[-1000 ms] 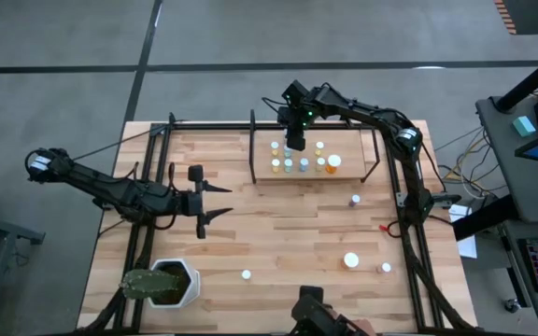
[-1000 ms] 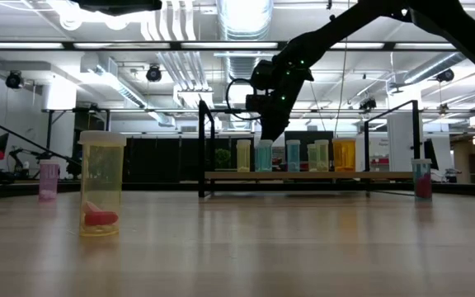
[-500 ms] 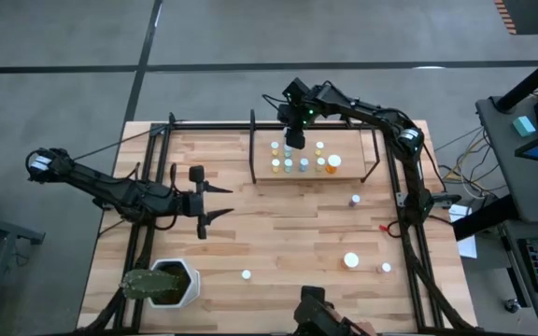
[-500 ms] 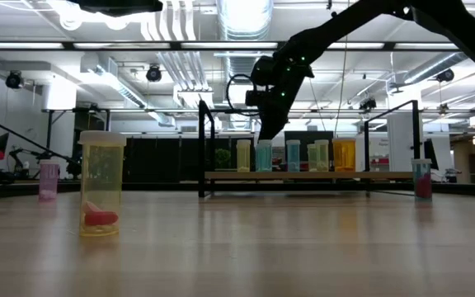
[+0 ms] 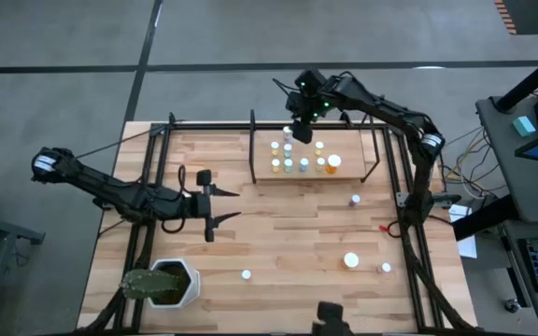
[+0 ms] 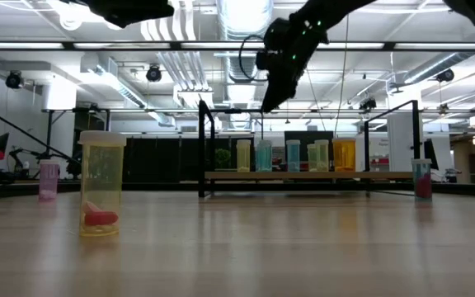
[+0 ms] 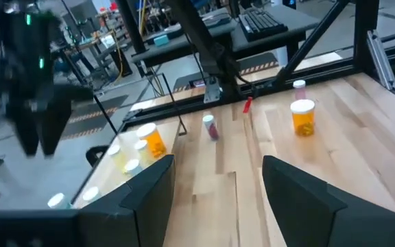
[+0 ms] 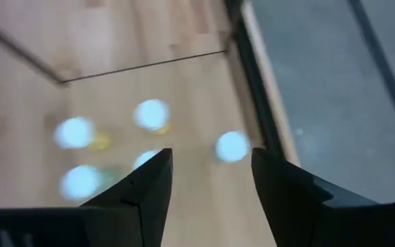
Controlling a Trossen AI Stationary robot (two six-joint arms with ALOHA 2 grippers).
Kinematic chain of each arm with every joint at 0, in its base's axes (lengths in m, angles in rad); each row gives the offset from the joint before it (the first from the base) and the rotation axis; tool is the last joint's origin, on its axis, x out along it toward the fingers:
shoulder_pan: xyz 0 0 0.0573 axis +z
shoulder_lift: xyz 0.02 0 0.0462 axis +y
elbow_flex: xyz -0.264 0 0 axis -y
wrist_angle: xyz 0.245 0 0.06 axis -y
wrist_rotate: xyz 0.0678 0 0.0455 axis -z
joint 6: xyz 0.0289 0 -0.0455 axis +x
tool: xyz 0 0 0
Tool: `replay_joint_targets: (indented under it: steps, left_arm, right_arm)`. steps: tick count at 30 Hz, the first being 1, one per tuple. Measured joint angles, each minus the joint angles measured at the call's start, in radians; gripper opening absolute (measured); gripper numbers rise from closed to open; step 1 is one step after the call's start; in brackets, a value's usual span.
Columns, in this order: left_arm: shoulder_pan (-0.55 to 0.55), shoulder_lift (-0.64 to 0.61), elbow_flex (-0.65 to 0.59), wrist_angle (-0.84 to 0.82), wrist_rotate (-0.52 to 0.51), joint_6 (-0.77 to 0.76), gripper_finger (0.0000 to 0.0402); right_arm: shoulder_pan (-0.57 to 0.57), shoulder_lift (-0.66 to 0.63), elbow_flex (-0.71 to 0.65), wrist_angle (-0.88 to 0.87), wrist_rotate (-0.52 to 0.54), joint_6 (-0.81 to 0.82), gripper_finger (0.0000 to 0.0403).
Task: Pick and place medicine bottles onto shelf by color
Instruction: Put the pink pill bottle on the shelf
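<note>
Black right gripper (image 5: 300, 129) above shelf (image 5: 348, 145)

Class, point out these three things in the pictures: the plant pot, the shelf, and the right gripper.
plant pot (image 5: 181, 286), high view, on its white rim.
shelf (image 5: 348, 145), high view, on a bare part of the board.
right gripper (image 5: 292, 133), high view, midway between its open fingertips above the shelf.

- Open tabletop (image 5: 288, 224) between the shelf (image 5: 348, 149) and plant pot (image 5: 176, 282), only scattered bottles (image 5: 351, 260) on it.
- Black frame bars (image 5: 253, 145) fencing the shelf sides.
- Shelf bottles (image 5: 297, 165) packed close, narrow gaps between.
</note>
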Motion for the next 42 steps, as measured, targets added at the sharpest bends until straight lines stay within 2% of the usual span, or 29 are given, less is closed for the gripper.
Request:
replay_joint_targets:
  steps: [6,11,14,16,19,21,24,27,30,35,42]
  left_arm:
    - [0.0,0.001,0.0,-0.001,0.0,-0.068,0.0203]
    - [0.0,0.001,0.004,-0.009,-0.002,-0.189,0.0203]
    - [0.002,0.001,0.041,-0.075,-0.002,-0.249,0.0203]
    - [0.012,0.001,0.102,-0.212,-0.004,-0.312,0.0203]
    - [0.039,0.016,0.232,-0.502,-0.009,-0.478,0.0203]
    - [0.063,0.039,0.319,-0.731,0.002,-0.604,0.0203]
    - [0.103,0.096,0.427,-1.087,0.099,-0.842,0.0203]
    - [0.116,0.159,0.454,-1.376,0.166,-1.014,0.0203]
    - [0.133,0.205,0.433,-1.516,0.152,-1.11,0.0203]
    - [0.21,0.239,0.348,-1.46,0.134,-1.109,0.0203]
    - [0.302,0.247,0.201,-1.396,0.157,-1.107,0.0203]
  right_arm:
    - [0.081,-0.107,-0.026,-0.067,-0.048,0.057,0.0175]
    - [0.204,-0.225,-0.138,-0.04,-0.05,0.095,0.0167]
    - [0.293,-0.314,-0.247,0.047,-0.05,0.142,0.0162]
    - [0.357,-0.374,-0.332,0.132,-0.049,0.169,0.016]
    - [0.453,-0.457,-0.457,0.255,-0.012,0.21,0.0159]
    - [0.515,-0.509,-0.536,0.342,0.053,0.226,0.016]
    - [0.601,-0.573,-0.644,0.464,0.18,0.24,0.0158]
    - [0.67,-0.617,-0.74,0.599,0.264,0.244,0.0155]
    - [0.715,-0.649,-0.822,0.731,0.273,0.229,0.0152]
    - [0.754,-0.662,-0.908,0.863,0.275,0.22,0.015]
    - [0.758,-0.659,-0.919,0.869,0.276,0.212,0.0148]
